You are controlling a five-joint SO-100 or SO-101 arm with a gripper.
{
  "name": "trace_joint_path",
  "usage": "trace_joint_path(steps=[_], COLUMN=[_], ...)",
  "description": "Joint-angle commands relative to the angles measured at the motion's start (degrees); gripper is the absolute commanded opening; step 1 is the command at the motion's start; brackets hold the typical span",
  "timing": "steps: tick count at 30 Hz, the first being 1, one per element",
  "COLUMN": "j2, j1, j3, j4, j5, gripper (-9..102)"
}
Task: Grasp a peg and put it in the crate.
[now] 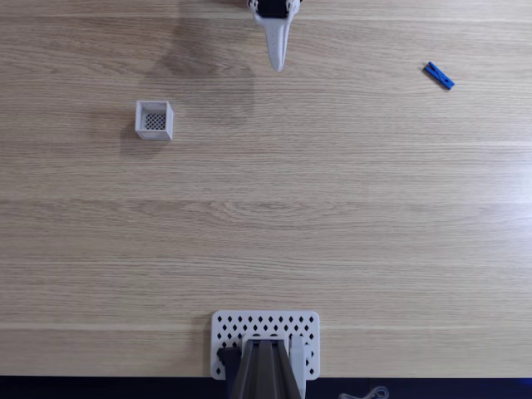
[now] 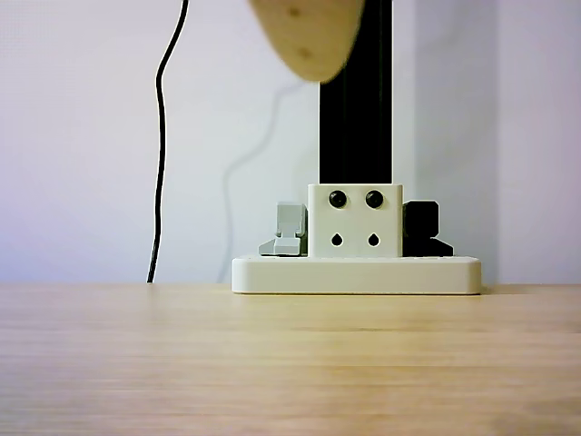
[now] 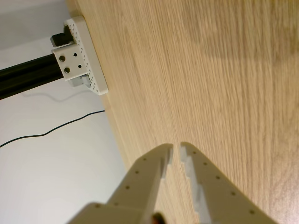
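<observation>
Wooden table [image 1: 266, 216] is the whole workspace. The perforated white plate [image 1: 266, 328], carrying a black post [image 2: 356, 118], sits at the edge far opposite the gripper.

The gripper [image 1: 278, 65] hangs over the table's top edge in the fixed view, tip pointing down-frame. In the wrist view [image 3: 176, 150] the fingers are nearly together with a thin slit between the tips, and nothing is held.

The crate [image 1: 155, 120] is well off to the gripper's left in the fixed view and looks empty, with only its mesh floor showing.

The peg [image 1: 439, 76] is well apart to the gripper's right in that view, lying flat and angled diagonally.

My call: reach not yet started. To do it well, spread the fingers first, swing toward the peg, rotate the wrist so the fingers straddle its narrow width, then descend square. It's tiny, so an off-centre pinch will likely flick it away.
</observation>
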Motion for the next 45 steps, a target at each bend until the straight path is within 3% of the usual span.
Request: trace_joint_path(steps=[1,23,28,34,45], j2=[1.1,0.7,-9.2,-33.6,-57.1], j1=[0.0,-0.1,0.0,0.0,4.1], j3=[-0.7,-0.8,-4.0,-13.4,-27.0], j4=[0.3,0.1,-1.8,-8.5,-11.3], j5=[0.2,0.1,-2.3,-22.9,-77.1], gripper=[-1,0,0,0,-1])
